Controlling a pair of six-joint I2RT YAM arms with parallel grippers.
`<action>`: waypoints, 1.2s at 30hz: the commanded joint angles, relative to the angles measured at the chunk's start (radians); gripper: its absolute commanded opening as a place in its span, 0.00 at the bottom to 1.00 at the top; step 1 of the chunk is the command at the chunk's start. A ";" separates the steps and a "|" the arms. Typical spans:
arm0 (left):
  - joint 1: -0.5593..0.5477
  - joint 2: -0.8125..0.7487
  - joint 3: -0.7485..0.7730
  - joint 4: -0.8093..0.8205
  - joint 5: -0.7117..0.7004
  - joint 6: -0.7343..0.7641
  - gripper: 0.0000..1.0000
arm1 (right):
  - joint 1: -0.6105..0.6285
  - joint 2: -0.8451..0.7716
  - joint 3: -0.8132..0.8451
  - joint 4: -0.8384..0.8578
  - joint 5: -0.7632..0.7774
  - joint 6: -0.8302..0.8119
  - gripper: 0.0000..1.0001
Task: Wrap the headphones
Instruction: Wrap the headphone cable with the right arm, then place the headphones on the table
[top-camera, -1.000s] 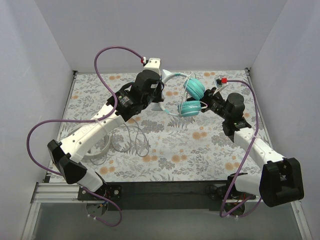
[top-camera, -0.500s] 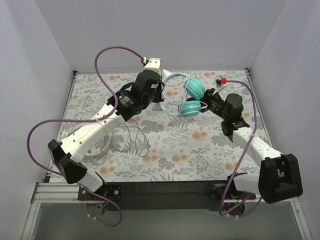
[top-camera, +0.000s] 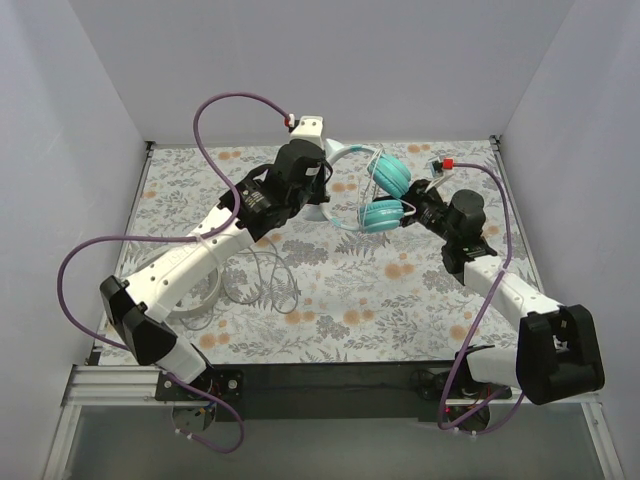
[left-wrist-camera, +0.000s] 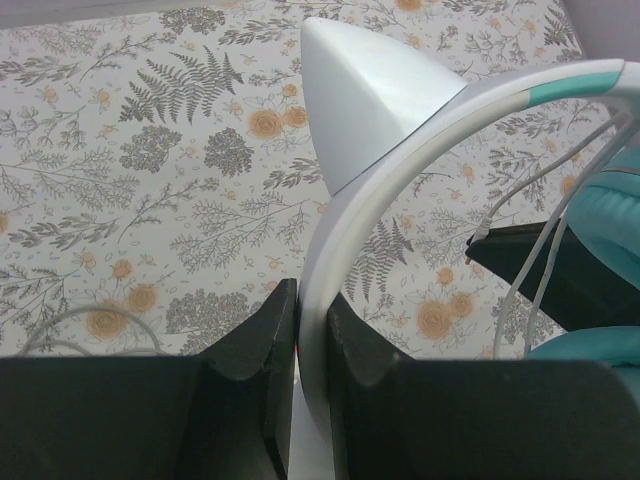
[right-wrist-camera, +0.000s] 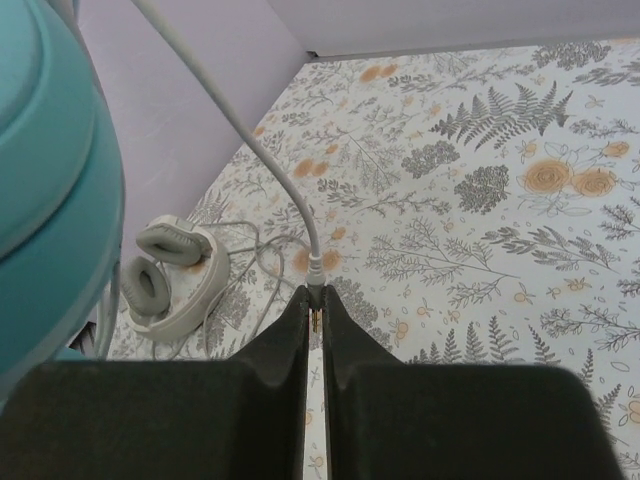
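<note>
Left gripper (left-wrist-camera: 312, 312) clenched on pale headband (left-wrist-camera: 400, 170) of the teal headphones (top-camera: 385, 197), arm reaching far-centre. I see right gripper (right-wrist-camera: 315, 300) pinched tight on their cable (right-wrist-camera: 255, 150) tip, arm extended beside the cups. White-grey headphones (right-wrist-camera: 170, 275) lie near-left.

R hand (right-wrist-camera: 314, 303) pinches cable plug (right-wrist-camera: 314, 266), teal cup (right-wrist-camera: 50, 200) close left, grey headphones (right-wrist-camera: 168, 282) beyond.

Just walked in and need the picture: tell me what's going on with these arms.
The left gripper is clamped on the pale headband of the teal headphones, holding them up over the table. The right gripper is pinched on the plug end of their cable. The grey headphones lie untouched on the table.
</note>
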 joint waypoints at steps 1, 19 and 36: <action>0.002 -0.005 0.053 0.090 -0.032 -0.044 0.00 | -0.005 0.011 -0.016 0.056 -0.016 0.026 0.01; 0.047 0.078 0.003 0.223 -0.124 -0.099 0.00 | -0.006 0.124 -0.039 0.078 -0.070 0.121 0.01; 0.189 0.406 0.076 0.370 -0.045 -0.226 0.00 | -0.077 0.521 0.179 0.125 -0.178 0.271 0.01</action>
